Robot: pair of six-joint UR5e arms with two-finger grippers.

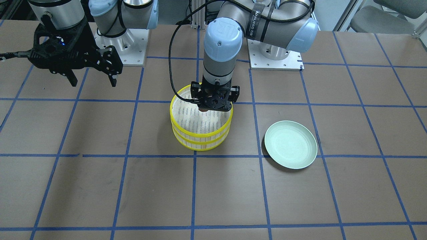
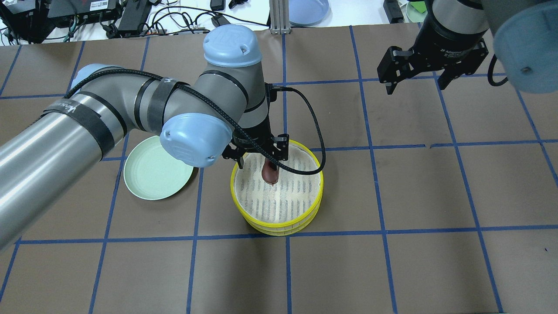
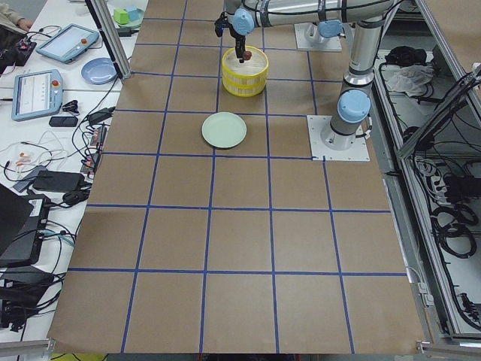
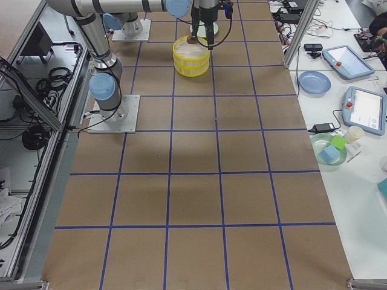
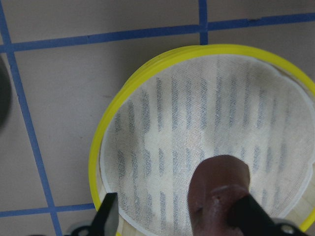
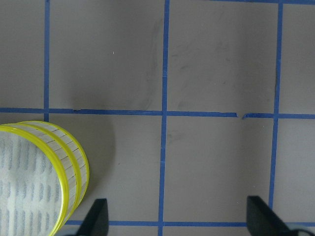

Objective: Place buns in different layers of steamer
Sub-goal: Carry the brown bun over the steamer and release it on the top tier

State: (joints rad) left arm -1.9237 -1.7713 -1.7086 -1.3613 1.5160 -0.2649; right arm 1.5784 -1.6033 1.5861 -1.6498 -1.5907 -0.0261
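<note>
On the brown gridded worktop (image 2: 436,270), two steamer layers (image 1: 200,141) stand stacked near centre, the lower one's inside hidden. At their 9 o'clock in the overhead view lies a pale green plate (image 2: 158,168). The left gripper (image 2: 270,165) releases the reddish-brown bun (image 2: 270,173) over the upper layer (image 5: 95,162), toward 12 o'clock, its long axis pointing down at the woven base (image 5: 167,123). The right gripper (image 2: 415,86) hangs at 2 o'clock, fingers apart, its collar reading "2F Adaptive".

lower tray (image 1: 200,144) inside: hidden under top tray (image 1: 196,121) | dark bun (image 5: 216,189): cut off btm edge, wrist view
</note>
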